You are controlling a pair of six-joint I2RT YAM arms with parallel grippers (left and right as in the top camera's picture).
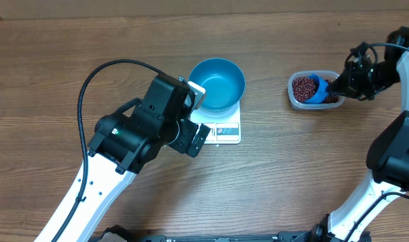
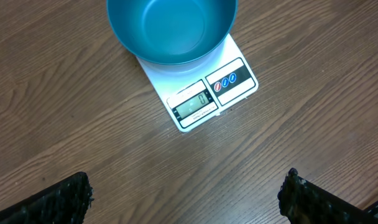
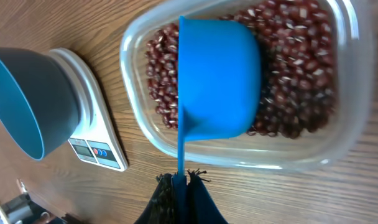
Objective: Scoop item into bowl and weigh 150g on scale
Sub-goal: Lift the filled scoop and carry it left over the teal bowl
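The empty blue bowl [image 1: 218, 82] [image 2: 171, 28] stands on the white scale [image 1: 226, 130] [image 2: 204, 102], whose display reads zero. My left gripper [image 1: 199, 114] [image 2: 188, 199] hangs open just left of the scale, nothing between its fingers. The dark red-brown beans [image 1: 301, 86] [image 3: 295, 68] lie in a clear tub [image 1: 293, 99] [image 3: 338, 146] at the right. My right gripper [image 1: 339, 85] [image 3: 181, 179] is shut on the thin handle of a small blue scoop [image 1: 316, 89] [image 3: 219, 78]. The scoop's cup is down in the tub among the beans, its underside facing the wrist camera.
The left arm's black body [image 1: 140, 131] and its cable [image 1: 100, 74] lie over the table left of the scale. In the right wrist view, bowl [image 3: 27, 102] and scale [image 3: 96, 146] stand left of the tub. Bare wood lies between scale and tub.
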